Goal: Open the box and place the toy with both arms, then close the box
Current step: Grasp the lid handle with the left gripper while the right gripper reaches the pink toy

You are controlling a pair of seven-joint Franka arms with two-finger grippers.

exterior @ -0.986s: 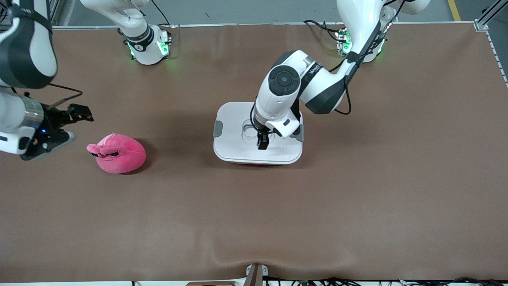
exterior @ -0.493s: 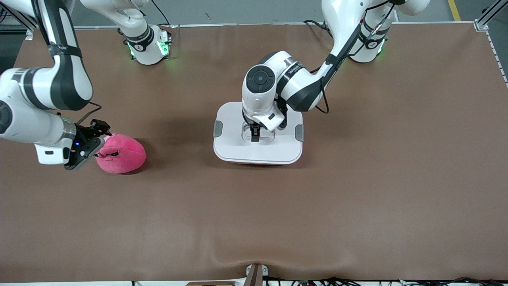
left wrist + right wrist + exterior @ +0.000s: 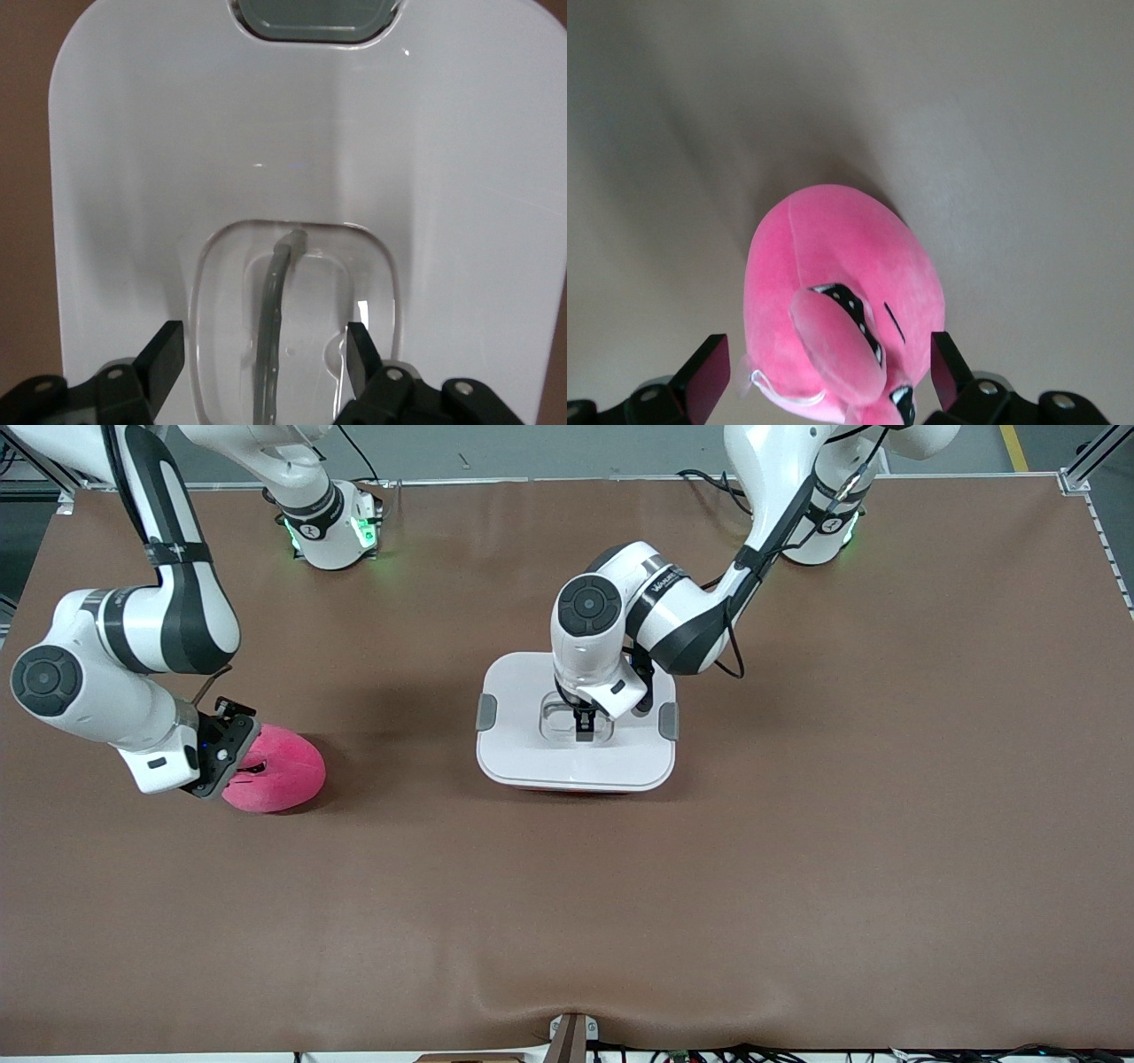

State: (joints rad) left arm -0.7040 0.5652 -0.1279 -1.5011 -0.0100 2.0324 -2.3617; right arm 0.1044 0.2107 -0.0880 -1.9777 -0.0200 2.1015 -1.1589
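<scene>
The box (image 3: 532, 762) sits mid-table with its white lid on, a grey clip (image 3: 485, 711) at each end. My left gripper (image 3: 582, 731) is open over the lid's recessed clear handle (image 3: 275, 328); its fingers (image 3: 164, 359) straddle the handle without touching it. The pink plush toy (image 3: 276, 775) lies on the table toward the right arm's end. My right gripper (image 3: 824, 372) is open just above the toy (image 3: 842, 301), one finger (image 3: 709, 372) on each side of it, not closed on it.
The brown table (image 3: 797, 824) stretches wide around the box and toy. Both arm bases (image 3: 332, 531) stand at the table's edge farthest from the front camera. A small fixture (image 3: 569, 1036) sits at the nearest edge.
My right arm swung in toward the toy and lowered its open gripper over it. My left gripper moved lower over the recessed handle.
</scene>
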